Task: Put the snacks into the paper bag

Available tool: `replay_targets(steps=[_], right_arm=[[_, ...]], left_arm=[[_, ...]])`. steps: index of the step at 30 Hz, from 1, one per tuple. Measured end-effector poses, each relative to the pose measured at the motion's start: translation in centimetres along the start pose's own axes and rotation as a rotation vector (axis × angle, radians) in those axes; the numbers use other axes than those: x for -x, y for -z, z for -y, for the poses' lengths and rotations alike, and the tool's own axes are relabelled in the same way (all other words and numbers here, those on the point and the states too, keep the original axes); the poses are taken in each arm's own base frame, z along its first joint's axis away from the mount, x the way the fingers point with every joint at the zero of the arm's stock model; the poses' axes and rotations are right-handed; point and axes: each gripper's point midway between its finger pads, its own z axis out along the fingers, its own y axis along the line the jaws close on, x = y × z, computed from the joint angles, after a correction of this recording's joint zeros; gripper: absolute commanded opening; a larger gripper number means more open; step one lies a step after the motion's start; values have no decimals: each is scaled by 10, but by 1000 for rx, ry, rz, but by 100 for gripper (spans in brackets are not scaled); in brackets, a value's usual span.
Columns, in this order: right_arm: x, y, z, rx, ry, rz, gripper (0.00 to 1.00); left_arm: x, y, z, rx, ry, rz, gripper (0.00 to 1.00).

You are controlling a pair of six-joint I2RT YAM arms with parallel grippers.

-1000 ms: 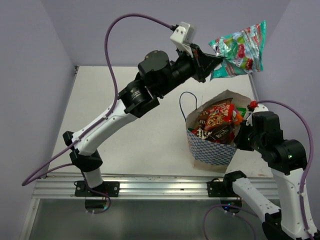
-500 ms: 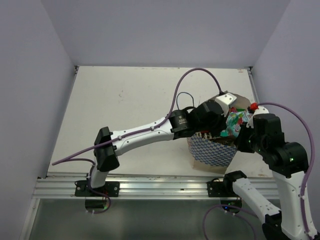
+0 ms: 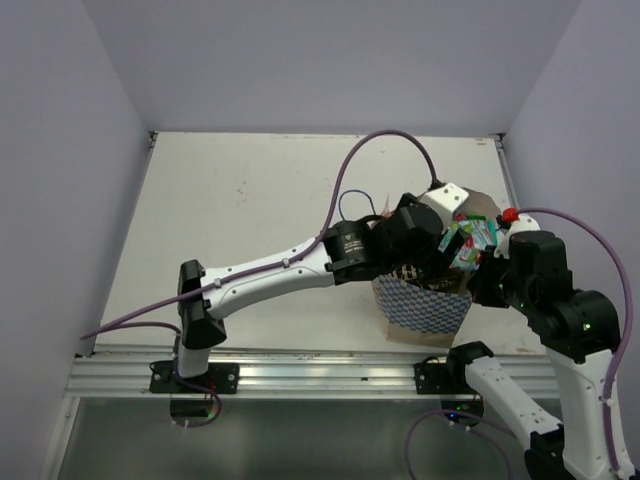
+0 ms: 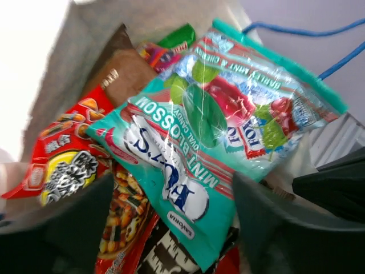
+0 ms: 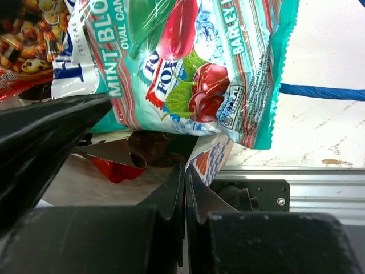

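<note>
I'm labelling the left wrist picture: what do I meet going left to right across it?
red snack packet → teal Fox's mint candy packet → blue string handle

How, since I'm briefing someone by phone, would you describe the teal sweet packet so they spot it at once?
Find the white paper bag with blue chequered sides, right of centre in the overhead view. The teal packet lies on top of the snacks heaped inside it. It alone is teal, printed with green leaves and red fruit, whereas beneath it are a red packet and a brown packet.
</note>
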Motion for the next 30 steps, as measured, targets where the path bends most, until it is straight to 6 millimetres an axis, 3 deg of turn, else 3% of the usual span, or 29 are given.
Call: replay_targets(steps=[4,6,8,11,14,16,19,23,30], right_arm=[[0,0,0,0,0,1,0],[0,0,0,0,0,1,0],[0,0,0,0,0,1,0],[0,0,0,0,0,1,0],[0,0,0,0,0,1,0],[0,0,0,1,0,1,0],[0,0,0,2,0,1,0],[0,0,-1,4,0,0,0],[0,0,-1,3,0,1,0]], left_arm=[[56,32,-1,40,30,147,100],[89,58,-6,64,60,246,100],[109,91,-22,110,87,317,100],[119,136,-57,215,147,384,100],[113,160,-96,314,216,405,100],[102,158,-115,360,237,386,100],[82,137,-128,394,236,327,100],[51,106,-117,358,211,231,100],[21,87,-104,302,232,141,100]])
